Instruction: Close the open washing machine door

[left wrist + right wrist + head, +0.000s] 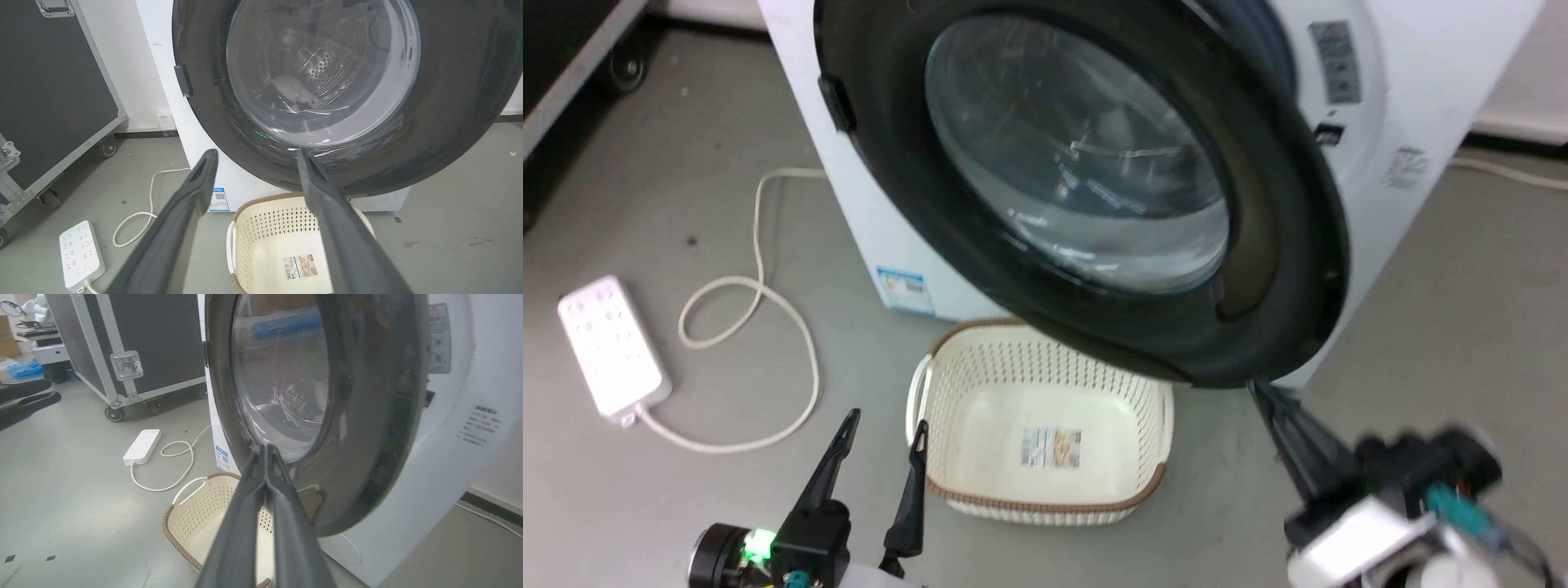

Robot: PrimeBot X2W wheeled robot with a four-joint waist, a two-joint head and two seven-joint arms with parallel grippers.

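The washing machine door (1282, 245) hangs partly open in front of the white machine, a black rim around a bulging glass window. Its lower rim reaches over the basket. My right gripper (1260, 394) is shut with nothing between its fingers, and its tips sit at the door's lower right edge. In the right wrist view the shut right gripper (266, 447) points at the door (367, 396) just below the glass. My left gripper (885, 425) stands open and low, left of the basket and away from the door. The left wrist view has the open left gripper (256, 153) facing the door (449, 81).
A cream perforated basket (1029, 359) stands on the grey floor under the door. A white power strip (611, 347) and its looped cable (768, 302) lie to the left. A black wheeled flight case (49, 81) stands further left.
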